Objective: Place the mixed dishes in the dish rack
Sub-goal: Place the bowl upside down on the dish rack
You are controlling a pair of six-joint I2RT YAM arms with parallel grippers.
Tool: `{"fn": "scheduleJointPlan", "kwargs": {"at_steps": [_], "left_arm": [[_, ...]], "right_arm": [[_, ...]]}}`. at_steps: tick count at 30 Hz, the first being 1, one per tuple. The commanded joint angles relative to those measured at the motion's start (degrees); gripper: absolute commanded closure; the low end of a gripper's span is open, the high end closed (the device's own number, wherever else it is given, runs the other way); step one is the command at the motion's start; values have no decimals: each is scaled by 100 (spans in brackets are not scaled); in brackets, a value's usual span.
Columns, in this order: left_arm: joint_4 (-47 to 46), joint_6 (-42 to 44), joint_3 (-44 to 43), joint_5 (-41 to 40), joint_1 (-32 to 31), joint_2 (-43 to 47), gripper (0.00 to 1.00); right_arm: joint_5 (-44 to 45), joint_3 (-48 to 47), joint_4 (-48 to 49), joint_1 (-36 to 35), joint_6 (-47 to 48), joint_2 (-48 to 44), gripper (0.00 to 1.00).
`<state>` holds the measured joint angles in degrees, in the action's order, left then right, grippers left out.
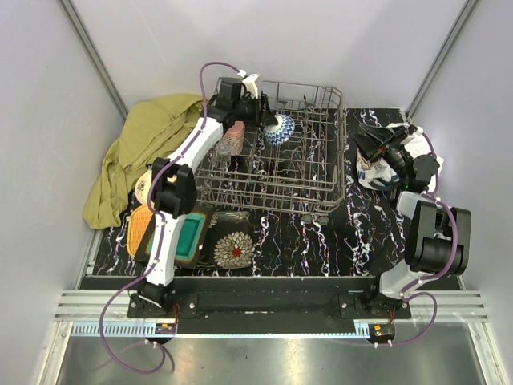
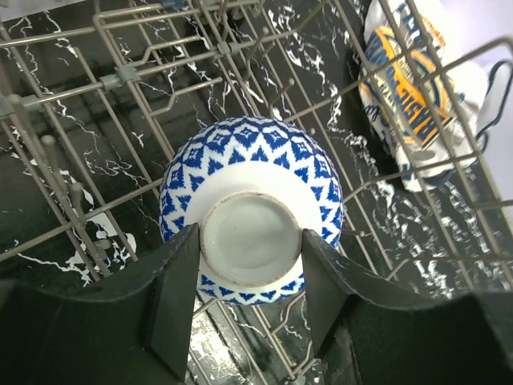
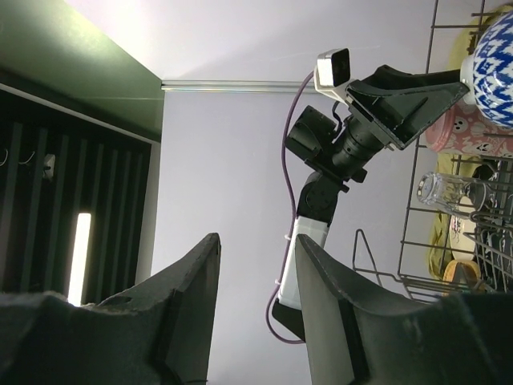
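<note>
My left gripper (image 2: 250,289) is shut on the foot ring of a blue-and-white patterned bowl (image 2: 250,180), holding it bottom-up toward the camera above the wires of the dish rack (image 2: 120,76). From above, the bowl (image 1: 279,128) hangs over the rack's (image 1: 325,172) far middle. A pink cup (image 1: 235,132) and a clear glass (image 1: 223,149) stand in the rack's left end. My right gripper (image 3: 256,249) is open and empty, lying at the right above the white printed cloth, aimed toward the rack.
In front of the rack lie a teal square plate (image 1: 191,235) and a dark floral plate (image 1: 234,249), left of it an orange square plate and a cream round plate. An olive-yellow cloth (image 1: 144,144) is bunched at the far left. The white printed cloth (image 2: 417,104) lies right of the rack.
</note>
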<state>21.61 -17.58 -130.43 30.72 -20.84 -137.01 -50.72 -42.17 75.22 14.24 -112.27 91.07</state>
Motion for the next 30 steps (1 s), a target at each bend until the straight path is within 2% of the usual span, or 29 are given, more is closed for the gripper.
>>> {"fn": "scheduleJointPlan", "kwargs": {"at_steps": [1,15,30], "left_arm": [[-104,527,-334,-329,-166,245,100],[353,1424,-492,-1287,-447,219,100],[458,1969,-545,-1762,-658,26,100]], "right_arm": [[-140,-54,1249,35,100,34,50],[-184,-63,1258,61,91,34,50],[-228,-89,1267,88,65,60,50]]}}
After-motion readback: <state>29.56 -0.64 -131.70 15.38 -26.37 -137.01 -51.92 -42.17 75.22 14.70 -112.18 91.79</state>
